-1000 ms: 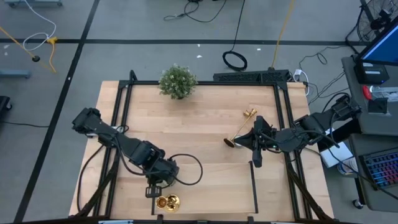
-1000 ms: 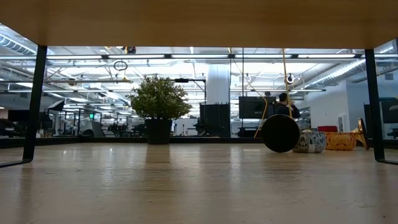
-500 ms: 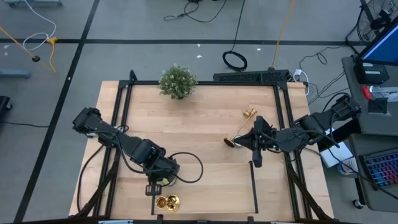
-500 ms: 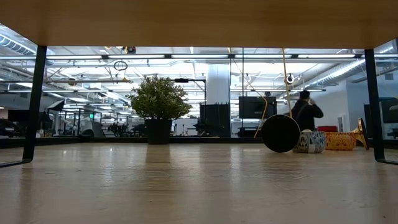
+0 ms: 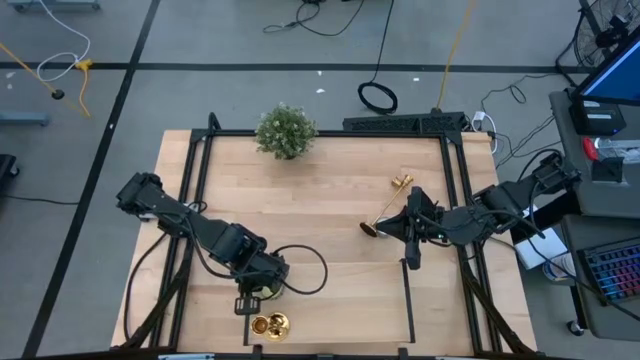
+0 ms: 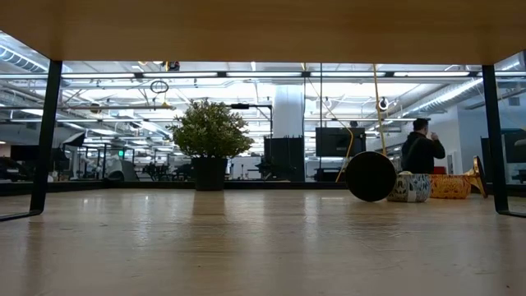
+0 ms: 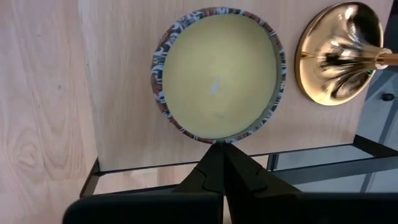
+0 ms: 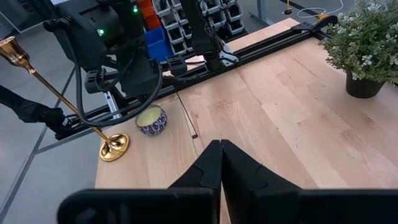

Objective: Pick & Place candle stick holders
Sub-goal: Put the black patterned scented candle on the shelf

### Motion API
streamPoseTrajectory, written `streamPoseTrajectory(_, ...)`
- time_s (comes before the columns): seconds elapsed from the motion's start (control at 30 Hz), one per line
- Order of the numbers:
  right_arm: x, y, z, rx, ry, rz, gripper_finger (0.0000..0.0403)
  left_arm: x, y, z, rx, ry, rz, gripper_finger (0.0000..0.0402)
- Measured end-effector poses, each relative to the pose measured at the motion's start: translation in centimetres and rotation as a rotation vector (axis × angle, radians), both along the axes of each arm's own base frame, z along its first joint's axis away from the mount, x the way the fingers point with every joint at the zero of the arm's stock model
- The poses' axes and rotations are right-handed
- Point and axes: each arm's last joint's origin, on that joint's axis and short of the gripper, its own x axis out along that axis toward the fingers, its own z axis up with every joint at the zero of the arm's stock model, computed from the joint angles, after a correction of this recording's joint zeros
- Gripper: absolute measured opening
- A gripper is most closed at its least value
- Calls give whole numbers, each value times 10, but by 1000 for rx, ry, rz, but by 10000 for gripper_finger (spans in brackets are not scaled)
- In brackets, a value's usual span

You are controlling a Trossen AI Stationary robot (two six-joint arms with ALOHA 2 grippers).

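- Your left gripper [image 5: 247, 303] is hovering near the table's [image 5: 320, 200] front edge with its fingers [image 7: 217, 174] pressed together, gripping nothing.
- Just past those closed fingertips, a small round patterned bowl [image 7: 217, 74] with a pale filling is resting on the wood, below the tips.
- Right beside that bowl, one gold candle stick holder [image 7: 342, 53] is standing with its flared base at the table edge; from above, it is showing as a gold patch [image 5: 268, 324] just in front of your left gripper.
- The potted plant [image 5: 286, 130] is standing at the back edge, well away from both hands.
- A second candle stick holder [image 5: 386, 209] is lying on its side, its dark base on the table just beside your right gripper [image 5: 411, 258] and its gold top pointing away toward the back.
- Your right gripper is hanging over the table's right part, fingers [image 8: 221, 165] shut together and empty, apart from that holder.
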Motion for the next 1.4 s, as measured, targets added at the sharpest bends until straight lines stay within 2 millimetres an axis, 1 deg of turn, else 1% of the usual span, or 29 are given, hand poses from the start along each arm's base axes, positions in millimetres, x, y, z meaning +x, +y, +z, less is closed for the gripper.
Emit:
streamPoseTrajectory(0.33,8,5,-5,-7,15,4,0,1,-1,0,-7,-14,1,0)
streamPoseTrajectory(1.1,8,5,-5,-13,17,10,0,2,-1,0,-10,-13,17,0)
streamPoseTrajectory(1.4,8,5,-5,-16,17,12,0,4,3,0,-10,-15,24,0)
